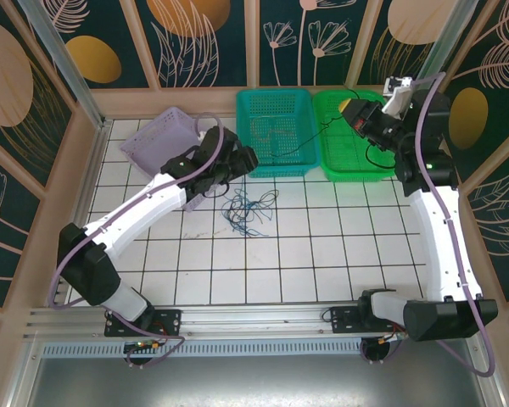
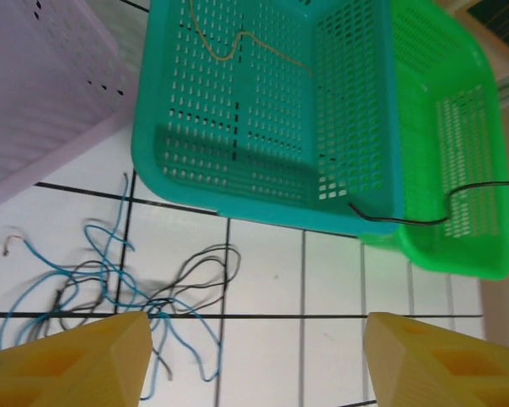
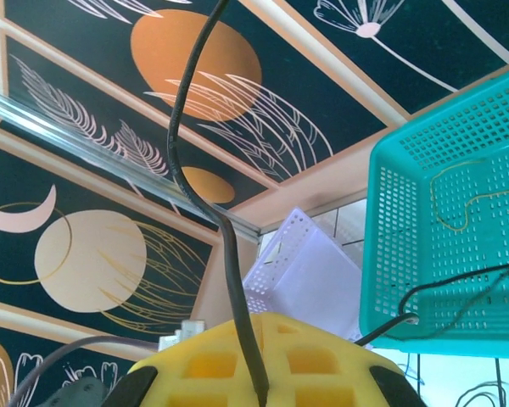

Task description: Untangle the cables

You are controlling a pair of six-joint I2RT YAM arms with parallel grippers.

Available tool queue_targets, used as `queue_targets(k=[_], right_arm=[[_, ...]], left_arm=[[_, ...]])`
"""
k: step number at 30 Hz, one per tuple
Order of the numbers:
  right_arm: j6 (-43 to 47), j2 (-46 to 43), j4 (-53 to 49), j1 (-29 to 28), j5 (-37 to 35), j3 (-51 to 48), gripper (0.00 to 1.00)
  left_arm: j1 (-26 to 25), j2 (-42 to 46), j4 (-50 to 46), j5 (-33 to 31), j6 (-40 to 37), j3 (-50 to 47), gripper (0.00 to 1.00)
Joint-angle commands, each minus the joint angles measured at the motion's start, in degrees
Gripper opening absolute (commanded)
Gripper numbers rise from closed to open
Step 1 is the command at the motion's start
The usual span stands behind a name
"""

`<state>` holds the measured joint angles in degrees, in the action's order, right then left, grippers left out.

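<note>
The tabletop (image 1: pixel 339 246) is a field of white tiles with dark grid lines, walled in on three sides. Along its far edge stand three perforated plastic baskets: a lilac basket (image 1: pixel 148 140) toward the far-left corner, set askew to the grid, then a teal basket (image 1: pixel 276 170) at the middle and a bright green basket (image 1: pixel 356 174) right beside it, their long sides touching. On the bare tiles just in front of the teal basket's near-left corner lie the cables (image 1: pixel 248 212), thin blue and black strands in a loose tangle.

three baskets (image 1: pixel 274 91), four cables (image 1: pixel 246 210)
</note>
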<state>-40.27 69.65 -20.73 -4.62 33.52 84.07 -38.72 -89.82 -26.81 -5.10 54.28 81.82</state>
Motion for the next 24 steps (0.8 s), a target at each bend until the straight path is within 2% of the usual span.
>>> queue_targets(k=[1, 6, 12, 19, 24], right_arm=[[-1.55, -1.95, 2.32, -0.52, -3.26, -0.99, 0.00], [-7.03, -2.80, 6.89, -0.40, -9.37, -3.54, 0.00], [-16.33, -2.93, 16.56, -0.29, -21.64, -7.75, 0.00], [-18.07, 2.52, 25.89, 1.68, -33.29, -7.41, 0.00], [-23.46, 8.87, 37.22, 5.11, -36.25, -9.69, 0.00]], left_arm=[[0.60, -1.23, 2.32, 5.38, 5.31, 4.42, 0.69], [0.69, -2.10, 6.24, 9.53, 10.65, 5.54, 0.69], [0.59, -1.00, 11.02, 11.93, 10.73, 3.95, 0.69], [0.66, 2.02, 13.22, 12.57, 9.92, -0.73, 0.69], [0.69, 4.06, 13.88, 12.73, 9.27, -3.27, 0.68]])
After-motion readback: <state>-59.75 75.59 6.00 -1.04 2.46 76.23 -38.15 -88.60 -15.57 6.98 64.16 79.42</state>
